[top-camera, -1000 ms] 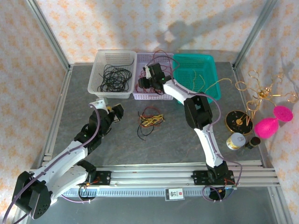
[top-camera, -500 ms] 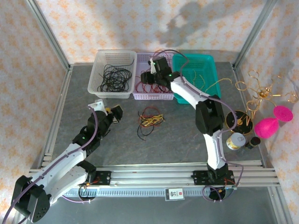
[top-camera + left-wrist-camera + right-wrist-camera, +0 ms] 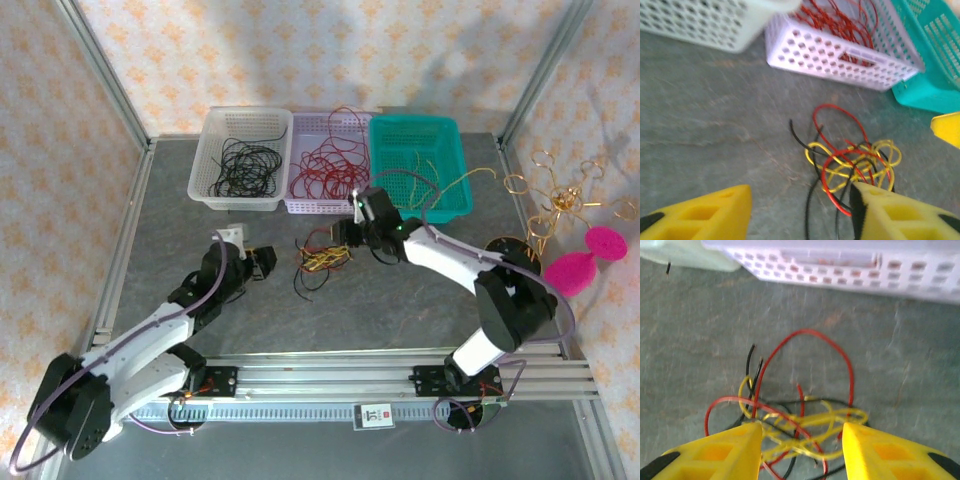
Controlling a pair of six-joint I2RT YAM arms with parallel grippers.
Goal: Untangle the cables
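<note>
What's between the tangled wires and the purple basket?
Bare grey tabletop; the left wrist view shows it between the red-yellow-black wire tangle and lilac perforated plastic basket.

The grey tabletop point(image 3: 400, 300) looks matt and faintly mottled. The tangled thin red, yellow and black cables point(image 3: 850, 160) have smooth, slightly glossy plastic sheathing. The white perforated basket point(image 3: 235, 203), lilac perforated basket point(image 3: 840, 55) and teal perforated basket point(image 3: 415, 120) are smooth moulded plastic with a soft sheen. The silver front rails point(image 3: 330, 365) are brushed metal, the looped gold wire ornament point(image 3: 563, 203) shiny metal
</note>
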